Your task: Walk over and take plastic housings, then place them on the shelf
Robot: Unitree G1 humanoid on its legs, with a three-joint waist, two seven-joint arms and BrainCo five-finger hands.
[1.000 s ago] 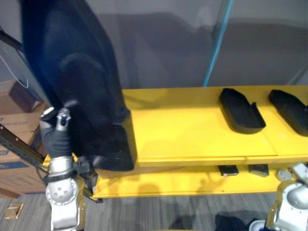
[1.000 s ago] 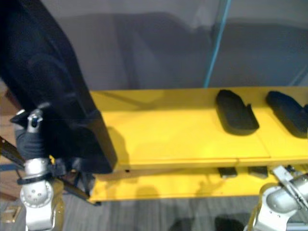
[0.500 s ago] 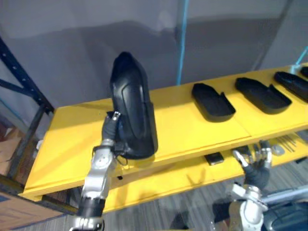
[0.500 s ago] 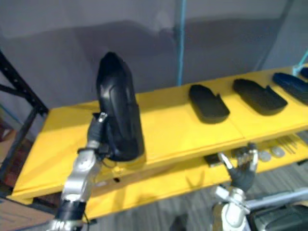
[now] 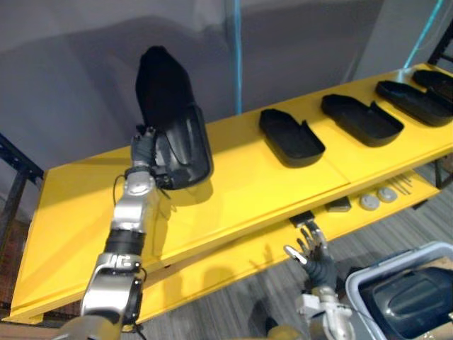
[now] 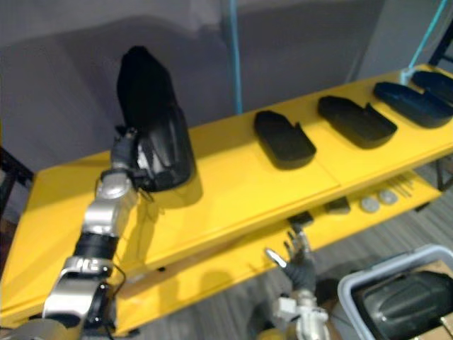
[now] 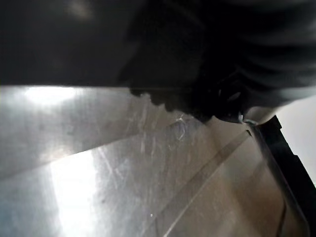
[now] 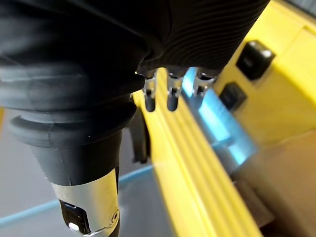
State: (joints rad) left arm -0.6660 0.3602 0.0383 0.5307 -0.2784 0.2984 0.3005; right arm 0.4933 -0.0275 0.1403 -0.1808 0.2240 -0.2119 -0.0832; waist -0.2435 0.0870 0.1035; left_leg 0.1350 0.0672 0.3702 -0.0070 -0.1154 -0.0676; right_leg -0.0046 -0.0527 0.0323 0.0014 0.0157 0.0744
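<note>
The big black plastic shell (image 5: 170,117) stands almost upright over the left part of the yellow shelf (image 5: 233,188). Its bottom end is right at the shelf top, and I cannot tell if it is touching yet. Its top end leans back toward the grey wall. The robot's left hand (image 5: 144,147) is at the shell's side edge, with the fingers closed on it, so the hand is carrying the shell.

To the right, four more shells lie flat in a row on the same shelf: one near (image 5: 290,138), one past it (image 5: 361,119), and two far off (image 5: 414,101). There is a wide bare patch between the held shell and the nearest flat one.

The right hand (image 5: 315,256) hangs low in front of the lower shelf, with its fingers spread and nothing in it. Beside it sits a grey bin (image 5: 364,280) with another black shell (image 5: 407,301) inside.

I think the step now is laying the shell down. To do it well, the hand should tip the shell slowly toward the bare patch until it lies flat like the others. It should let go only when the shell rests on the shelf, and stay back from the front edge so nothing slides off.
</note>
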